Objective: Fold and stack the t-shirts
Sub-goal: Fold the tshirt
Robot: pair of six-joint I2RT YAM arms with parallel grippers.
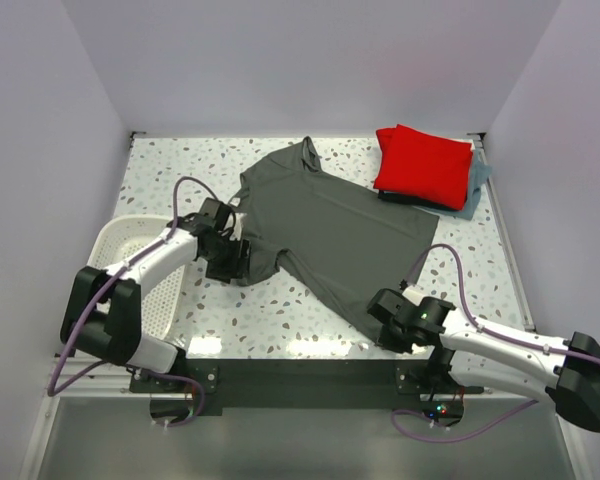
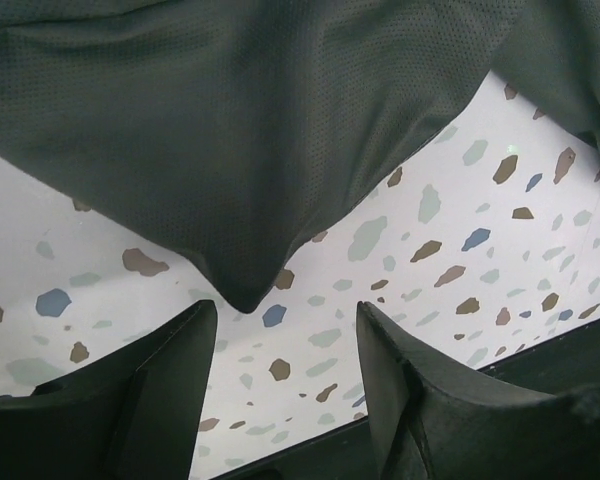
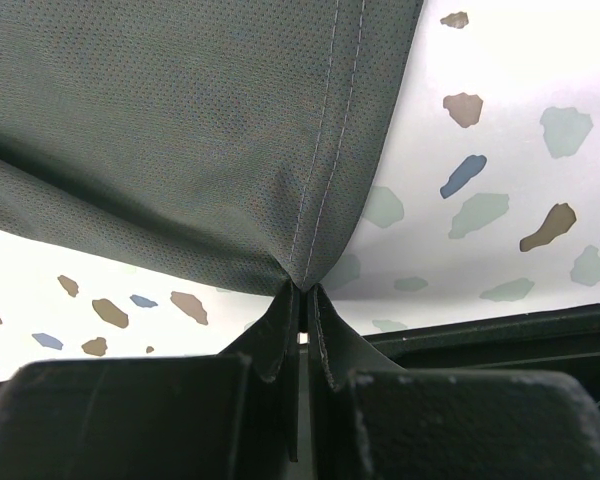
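Observation:
The large dark grey t-shirt [image 1: 330, 230] lies spread on the speckled table, collar toward the left. My left gripper [image 1: 242, 262] is open at its near-left sleeve; in the left wrist view the sleeve tip [image 2: 242, 290] hangs just beyond my spread fingers [image 2: 400, 400], which hold nothing. My right gripper [image 1: 382, 318] is shut on the shirt's near hem corner [image 3: 302, 270], down at the table. The folded bright red t-shirt [image 1: 422, 166] lies on the folded light blue-grey one [image 1: 476, 190] at the back right.
A white plastic basket [image 1: 145, 290] stands at the left edge beside my left arm. White walls enclose the table on three sides. A dark rail [image 1: 300, 375] runs along the near edge.

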